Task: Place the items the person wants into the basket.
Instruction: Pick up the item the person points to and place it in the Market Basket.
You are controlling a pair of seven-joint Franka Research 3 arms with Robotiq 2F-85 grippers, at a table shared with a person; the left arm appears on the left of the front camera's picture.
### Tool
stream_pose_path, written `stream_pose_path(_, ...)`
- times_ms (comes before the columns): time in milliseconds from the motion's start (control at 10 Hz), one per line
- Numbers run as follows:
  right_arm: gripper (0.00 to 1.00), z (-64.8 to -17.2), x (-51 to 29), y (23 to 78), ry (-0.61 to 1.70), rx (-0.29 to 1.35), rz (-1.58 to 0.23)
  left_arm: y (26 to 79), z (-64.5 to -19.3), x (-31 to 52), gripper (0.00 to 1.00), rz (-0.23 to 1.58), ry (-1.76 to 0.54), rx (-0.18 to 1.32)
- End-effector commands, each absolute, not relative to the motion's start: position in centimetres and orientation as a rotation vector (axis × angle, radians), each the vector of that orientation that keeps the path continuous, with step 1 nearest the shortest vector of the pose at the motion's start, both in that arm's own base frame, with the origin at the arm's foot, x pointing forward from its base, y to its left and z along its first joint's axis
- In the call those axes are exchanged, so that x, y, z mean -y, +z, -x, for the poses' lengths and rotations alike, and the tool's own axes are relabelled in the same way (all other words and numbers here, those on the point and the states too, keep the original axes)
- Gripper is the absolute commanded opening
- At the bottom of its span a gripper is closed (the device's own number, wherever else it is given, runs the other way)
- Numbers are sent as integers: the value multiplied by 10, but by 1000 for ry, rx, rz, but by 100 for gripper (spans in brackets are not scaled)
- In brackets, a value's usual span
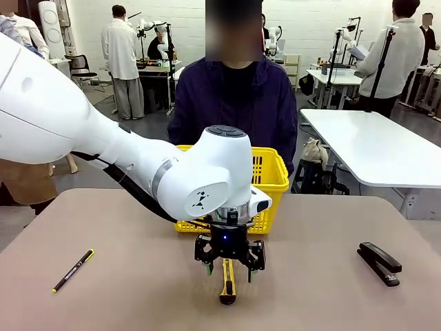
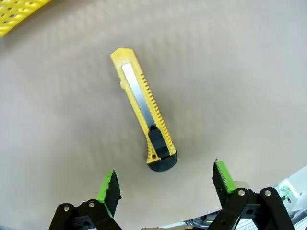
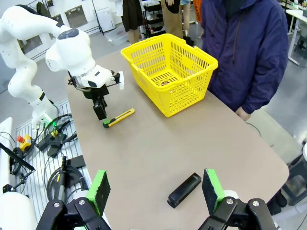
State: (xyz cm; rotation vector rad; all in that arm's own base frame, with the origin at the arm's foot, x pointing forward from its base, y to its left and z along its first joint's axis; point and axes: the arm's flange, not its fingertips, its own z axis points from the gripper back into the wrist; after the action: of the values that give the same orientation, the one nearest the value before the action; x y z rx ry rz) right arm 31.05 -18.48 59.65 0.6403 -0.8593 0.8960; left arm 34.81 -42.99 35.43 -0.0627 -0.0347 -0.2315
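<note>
Bottom centre of the front view, we've got the utility knife [image 2: 143,115] flat on the desk [image 1: 103,227] under our spread left gripper [image 1: 230,272], ungrabbed. Behind it the basket [image 1: 272,176] holds something small, and our right gripper [image 3: 156,187] hangs spread and empty too.

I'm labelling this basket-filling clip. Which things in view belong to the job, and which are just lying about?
Belongs to the job:
- utility knife, flat on the table under the open left claw
- yellow basket
- person standing behind the basket

Just lying about:
- black pen with yellow print
- black stapler
</note>
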Motion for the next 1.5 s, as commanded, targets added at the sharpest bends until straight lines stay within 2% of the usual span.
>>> stream_pose_path(0, 100, -312, 184, 596, 902, 897, -661, 345, -355, 428, 100, 104, -285, 17)
stream_pose_path(400, 100, -312, 184, 596, 902, 897, -661, 330, -360, 427, 100, 45, -278, 13)
stream_pose_path(1100, 100, -312, 184, 596, 902, 897, -661, 329, -356, 427, 100, 63, -284, 3)
stream_pose_path(1400, 100, -312, 184, 596, 902, 897, -661, 313, -359, 436, 100, -11, -125, 45)
